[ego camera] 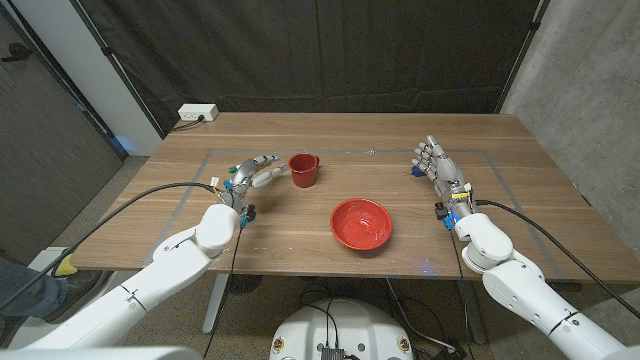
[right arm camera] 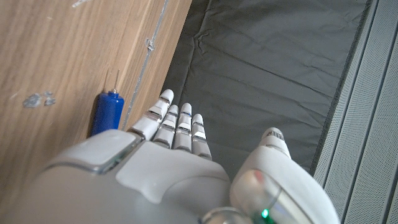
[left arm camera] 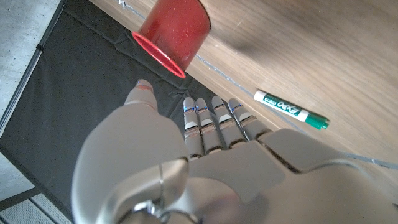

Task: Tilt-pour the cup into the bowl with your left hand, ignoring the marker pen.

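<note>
Cup first: small red plastic cup [ego camera: 304, 168] stands upright on the wooden table [ego camera: 500, 230], left of centre and toward the far side, mouth up, long axis vertical. What it holds, if anything, cannot be told.

Left hand [ego camera: 252, 174] sits just left of the cup, fingers [ego camera: 268, 172] stretched toward it, tips very near its side. Whether they touch cannot be told from the head view. In the left wrist view the left hand's fingers [left arm camera: 214, 121] are straight and side by side, thumb apart, nothing between them; the cup [left arm camera: 172, 31] lies a little beyond the fingertips, with a gap.

Round red bowl [ego camera: 361, 222] rests near the table's middle, to the right of the cup and nearer the robot, well apart from it, open side up.

White marker pen with green cap [left arm camera: 290, 109] lies flat on the table in the left wrist view, beside the left hand.

Right hand [ego camera: 437, 165] is at the far right of the table, fingers [right arm camera: 176, 126] straight and together, thumb spread, empty. Small blue cylinder [right arm camera: 106, 112] sits on the table just beside its fingers.
</note>
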